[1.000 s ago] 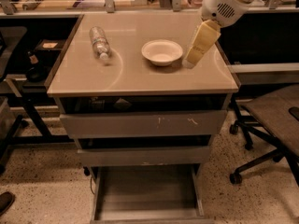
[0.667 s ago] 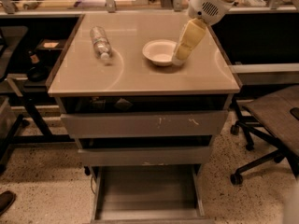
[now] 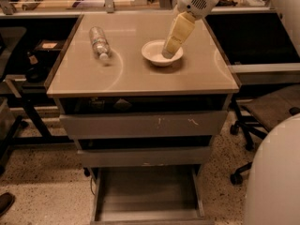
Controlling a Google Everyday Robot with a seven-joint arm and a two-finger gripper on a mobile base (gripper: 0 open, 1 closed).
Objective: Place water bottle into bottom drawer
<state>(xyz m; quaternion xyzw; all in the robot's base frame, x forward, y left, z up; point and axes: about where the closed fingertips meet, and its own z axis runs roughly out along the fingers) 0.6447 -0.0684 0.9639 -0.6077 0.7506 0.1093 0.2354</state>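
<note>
Beige cabinet top [image 3: 140, 76] carries a white bowl [image 3: 149, 51]. Left of the bowl, well apart, the water bottle [image 3: 99, 42] lies on its side, label unreadable. The gripper [image 3: 168, 54] dips over the bowl; it is empty, but whether it is open or closed cannot be told. Far below the bowl, the bottom drawer [image 3: 147, 191] stands pulled open.

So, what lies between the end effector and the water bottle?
In the camera view, the end effector hangs over the white bowl; only the bowl's rim and then bare cabinet top lie before the water bottle.
</note>
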